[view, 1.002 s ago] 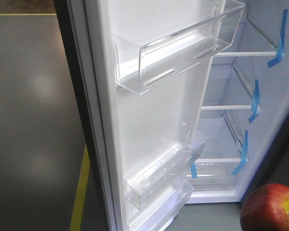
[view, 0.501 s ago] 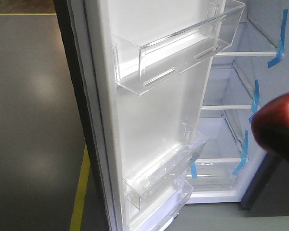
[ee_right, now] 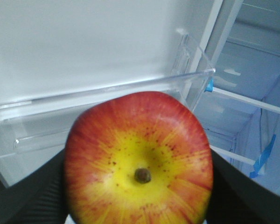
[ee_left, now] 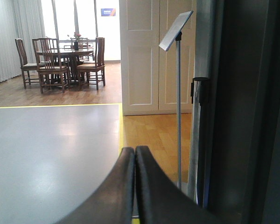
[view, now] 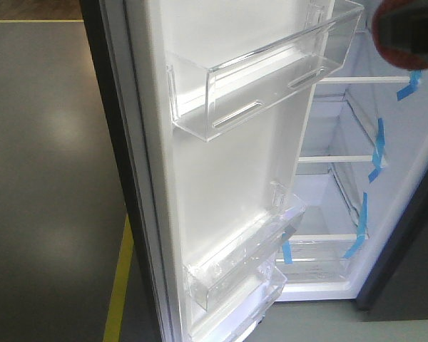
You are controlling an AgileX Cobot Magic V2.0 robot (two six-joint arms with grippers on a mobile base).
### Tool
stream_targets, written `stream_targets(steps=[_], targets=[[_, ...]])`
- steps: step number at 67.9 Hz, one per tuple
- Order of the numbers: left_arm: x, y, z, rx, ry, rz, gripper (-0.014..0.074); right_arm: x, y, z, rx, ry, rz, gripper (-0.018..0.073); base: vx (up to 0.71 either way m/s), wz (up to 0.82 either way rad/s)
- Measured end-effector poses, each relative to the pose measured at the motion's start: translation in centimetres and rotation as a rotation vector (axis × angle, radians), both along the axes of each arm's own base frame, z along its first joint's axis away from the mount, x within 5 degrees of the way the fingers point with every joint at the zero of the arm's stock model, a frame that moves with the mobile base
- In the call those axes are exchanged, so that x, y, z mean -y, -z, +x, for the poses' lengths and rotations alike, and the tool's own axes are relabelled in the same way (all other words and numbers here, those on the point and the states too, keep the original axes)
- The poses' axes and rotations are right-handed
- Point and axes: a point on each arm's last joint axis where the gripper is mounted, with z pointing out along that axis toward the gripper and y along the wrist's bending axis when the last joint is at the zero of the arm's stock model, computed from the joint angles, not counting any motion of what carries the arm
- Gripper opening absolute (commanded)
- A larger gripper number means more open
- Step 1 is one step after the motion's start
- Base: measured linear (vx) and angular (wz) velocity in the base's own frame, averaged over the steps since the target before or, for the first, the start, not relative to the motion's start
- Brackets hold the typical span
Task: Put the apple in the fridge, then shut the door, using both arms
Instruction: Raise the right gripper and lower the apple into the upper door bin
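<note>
- Apple (ee_right: 139, 154), red with a yellow starburst round its stem dimple, is clamped in the right gripper (ee_right: 140, 198). 1 black finger (ee_right: 30, 200) presses on each flank, and the jaws are spread only as wide as the fruit.
- The right arm carries it high. From the front it shows as a red and dark blur in the top right corner, about level with the upper clear bin (view: 271, 78).
- Seen from the right wrist, the dimple faces the camera. The apple hangs in the air in front of a clear door bin, with the shelved compartment off to its right.
- The door (view: 228, 178) stands wide open, its white inner face and clear bins turned toward me.
- The fridge (view: 328, 192) is white inside. Strips of blue tape (view: 376, 149) sit at the right ends of its white shelves (view: 342, 159).
- The left gripper (ee_left: 134, 177) is closed, its 2 dark fingers pressed flat together with nothing held.
- It points out level over the grey floor (ee_left: 51, 154) toward a dining table and chairs (ee_left: 60, 60).
- A sign stand (ee_left: 178, 93) and a dark panel sit close on its right.
</note>
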Motion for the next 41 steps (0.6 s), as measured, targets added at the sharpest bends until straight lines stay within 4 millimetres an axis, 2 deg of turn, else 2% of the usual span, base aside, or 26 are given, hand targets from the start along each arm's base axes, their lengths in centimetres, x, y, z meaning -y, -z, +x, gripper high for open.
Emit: stream_targets(steps=[15, 25, 34, 41], targets=[[0.0, 0.0, 0.0, 0.000, 0.000, 0.000, -0.0006, -2.0, -3.2, 3.5, 0.009, 0.002, -0.016, 0.0235, 0.00, 0.00], [0.0, 0.0, 0.0, 0.000, 0.000, 0.000, -0.0006, -3.2, -4.4, 5.5, 0.034, 0.000, -0.002, 0.0239, 0.00, 0.00], [0.0, 0.0, 0.0, 0.000, 0.000, 0.000, -0.0006, -3.9, -4.3, 7.6, 0.004, -0.017, 0.013, 0.0242, 0.00, 0.00], [0.0, 0.0, 0.0, 0.000, 0.000, 0.000, -0.0006, -3.3, -3.3, 10.2, -0.055, -0.035, 0.052, 0.0244, 0.00, 0.00]])
